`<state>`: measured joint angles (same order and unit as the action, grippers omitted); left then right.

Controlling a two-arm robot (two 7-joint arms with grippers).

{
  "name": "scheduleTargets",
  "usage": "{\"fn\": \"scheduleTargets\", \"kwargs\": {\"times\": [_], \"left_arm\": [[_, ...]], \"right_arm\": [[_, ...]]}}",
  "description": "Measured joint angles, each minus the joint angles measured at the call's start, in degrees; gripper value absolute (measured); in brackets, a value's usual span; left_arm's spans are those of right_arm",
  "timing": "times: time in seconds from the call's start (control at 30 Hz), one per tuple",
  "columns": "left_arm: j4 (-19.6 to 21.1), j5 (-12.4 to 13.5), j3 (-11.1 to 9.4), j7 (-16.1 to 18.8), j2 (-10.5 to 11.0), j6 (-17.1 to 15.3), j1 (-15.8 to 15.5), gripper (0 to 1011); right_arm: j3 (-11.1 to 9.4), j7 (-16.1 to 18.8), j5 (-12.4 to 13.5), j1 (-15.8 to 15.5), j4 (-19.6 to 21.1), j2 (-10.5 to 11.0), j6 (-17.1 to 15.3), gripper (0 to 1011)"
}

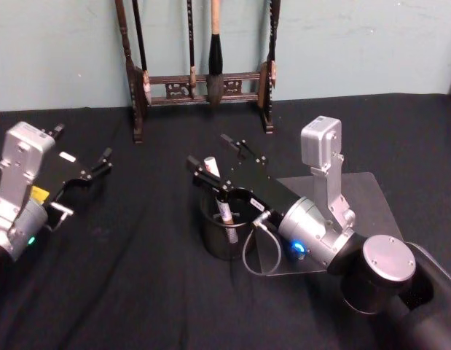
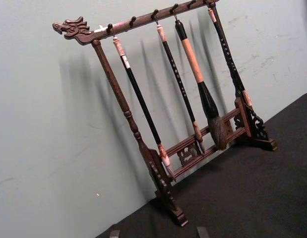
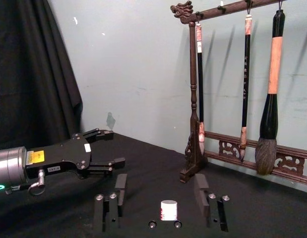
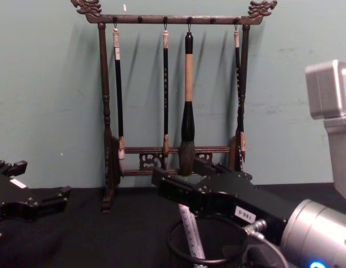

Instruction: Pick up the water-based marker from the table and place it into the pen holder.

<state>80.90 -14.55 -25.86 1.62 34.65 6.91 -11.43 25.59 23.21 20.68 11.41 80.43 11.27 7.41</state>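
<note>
Right gripper [image 1: 208,150] low over pen holder [image 1: 214,244] near middle of black table [image 1: 138,292], fingers spread wide, gripping nothing. Marker [image 1: 224,210] stands tilted inside pen holder, white top poking above rim between the spread fingers, clear of both. Left gripper [image 1: 105,162] off to left above table, fingers apart, empty. Brush rack [image 1: 199,84] behind, by wall.
</note>
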Motion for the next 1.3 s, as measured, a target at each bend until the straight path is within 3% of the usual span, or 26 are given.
{"fn": "scheduleTargets", "kwargs": {"times": [0.2,0.4,0.6,0.87,1.03,1.17,1.3], "left_arm": [[0.0,0.0,0.0,0.0,0.0,0.0,0.0,1001],[0.0,0.0,0.0,0.0,0.0,0.0,0.0,1001],[0.0,0.0,0.0,0.0,0.0,0.0,0.0,1001],[0.0,0.0,0.0,0.0,0.0,0.0,0.0,1001],[-0.01,0.0,0.0,-0.01,0.0,0.0,0.0,1001],[0.0,0.0,0.0,0.0,0.0,0.0,0.0,1001],[0.0,0.0,0.0,0.0,0.0,0.0,0.0,1001]], "right_arm": [[-1.21,-0.17,1.17,-0.28,2.3,0.24,-0.96,1002],[-3.27,-3.56,1.07,-0.5,5.77,0.75,-3.2,1002],[-7.07,-10.05,-1.82,-0.64,8.48,2.28,-8.7,1002],[-10.39,-13.91,-4.67,-1.3,9.56,4.41,-15.91,1002],[-10.49,-14.36,-6.23,-1.46,9.68,5.54,-21.27,1002],[-9.23,-14.11,-8.23,-1.43,9.3,6.41,-26.24,1002],[-8.12,-13.42,-9.65,-1.32,8.89,6.73,-28.84,1002]]}}
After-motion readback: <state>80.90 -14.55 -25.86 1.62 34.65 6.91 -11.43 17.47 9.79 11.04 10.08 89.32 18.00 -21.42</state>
